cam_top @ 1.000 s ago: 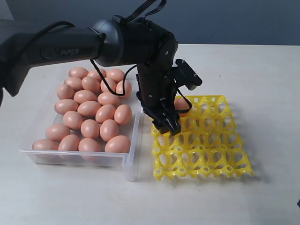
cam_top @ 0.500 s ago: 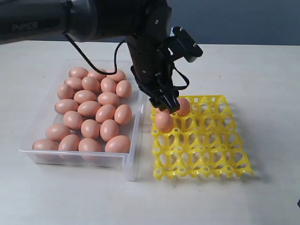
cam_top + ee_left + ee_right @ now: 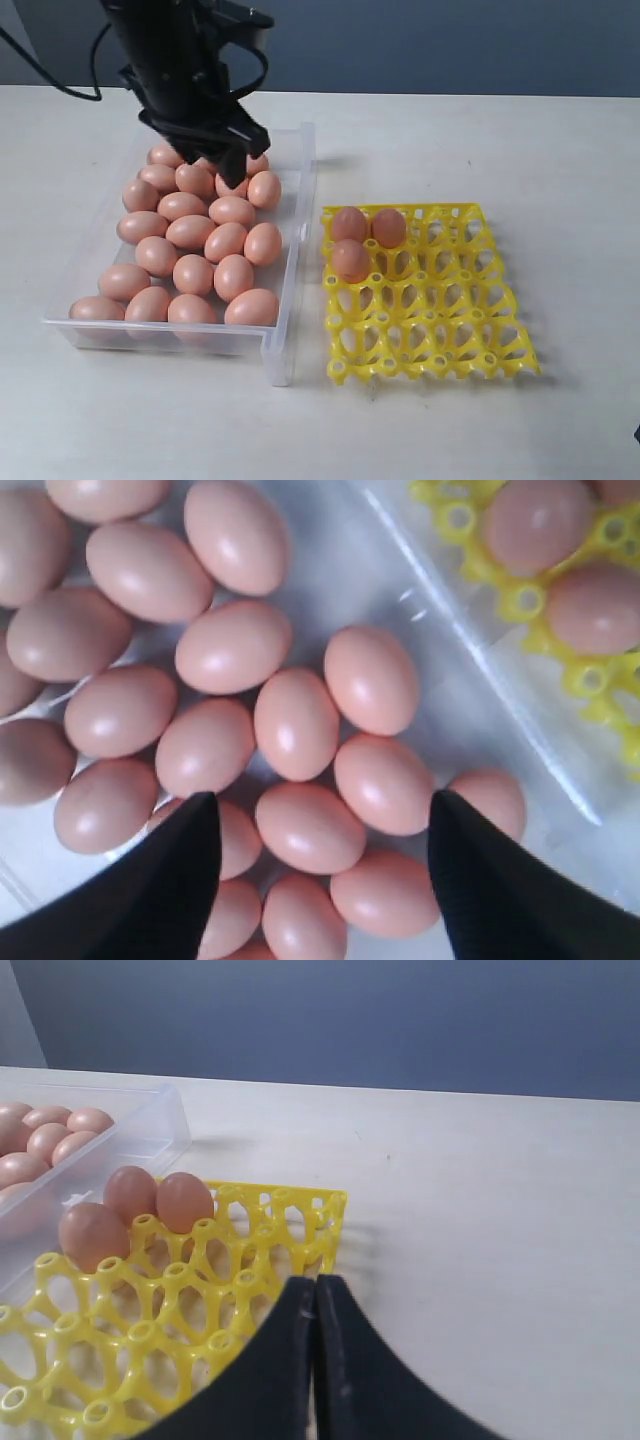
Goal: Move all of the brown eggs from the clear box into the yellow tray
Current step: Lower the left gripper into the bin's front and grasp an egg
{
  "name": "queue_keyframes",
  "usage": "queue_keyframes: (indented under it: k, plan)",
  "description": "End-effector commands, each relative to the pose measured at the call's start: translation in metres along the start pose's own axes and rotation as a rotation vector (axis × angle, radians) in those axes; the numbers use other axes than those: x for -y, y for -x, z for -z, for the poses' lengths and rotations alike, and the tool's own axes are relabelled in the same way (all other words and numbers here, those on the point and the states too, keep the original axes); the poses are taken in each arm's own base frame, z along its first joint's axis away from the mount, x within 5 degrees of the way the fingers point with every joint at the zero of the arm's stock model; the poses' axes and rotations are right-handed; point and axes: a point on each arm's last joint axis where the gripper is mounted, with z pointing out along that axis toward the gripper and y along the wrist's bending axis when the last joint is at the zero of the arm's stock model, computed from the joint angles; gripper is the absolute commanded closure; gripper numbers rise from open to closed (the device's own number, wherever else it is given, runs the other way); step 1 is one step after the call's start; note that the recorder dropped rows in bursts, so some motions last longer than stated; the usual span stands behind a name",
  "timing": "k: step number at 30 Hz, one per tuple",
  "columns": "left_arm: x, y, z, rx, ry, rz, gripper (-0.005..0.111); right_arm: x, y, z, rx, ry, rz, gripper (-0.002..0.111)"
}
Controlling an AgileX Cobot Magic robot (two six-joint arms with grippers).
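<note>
Several brown eggs lie packed in the clear box on the left. The yellow tray to its right holds three eggs in its far left corner. My left gripper hangs open over the far end of the box with nothing between its fingers. In the left wrist view the gripper spreads above one egg among the others. My right gripper is shut and empty, raised off to the right of the tray.
The clear box's right wall runs between the loose eggs and the tray corner. Bare pale table surrounds the box and the tray. The tray's other cups hold nothing.
My left gripper let go of an egg in the tray's far row, then rose and swung left back over the clear box. The tray went from two eggs to three.
</note>
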Motion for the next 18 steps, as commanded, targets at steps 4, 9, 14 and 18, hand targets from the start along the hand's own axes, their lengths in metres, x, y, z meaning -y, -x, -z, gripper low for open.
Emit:
queue_keyframes:
  k: [4, 9, 14, 18]
  plan:
    - [-0.035, -0.025, -0.033, -0.025, 0.035, 0.039, 0.049, 0.0, 0.002, 0.0, 0.014, 0.001, 0.002, 0.107]
    - [-0.05, -0.023, -0.041, 0.084, 0.068, 0.075, 0.049, 0.0, 0.002, 0.0, 0.014, 0.001, 0.002, 0.107]
    - [-0.056, -0.022, -0.06, 0.044, 0.102, 0.037, 0.049, 0.0, 0.002, 0.0, 0.014, 0.001, 0.002, 0.107]
    - [-0.034, -0.026, -0.063, -0.015, -0.104, -0.205, 0.05, 0.0, 0.002, 0.0, 0.014, 0.001, 0.002, 0.107]
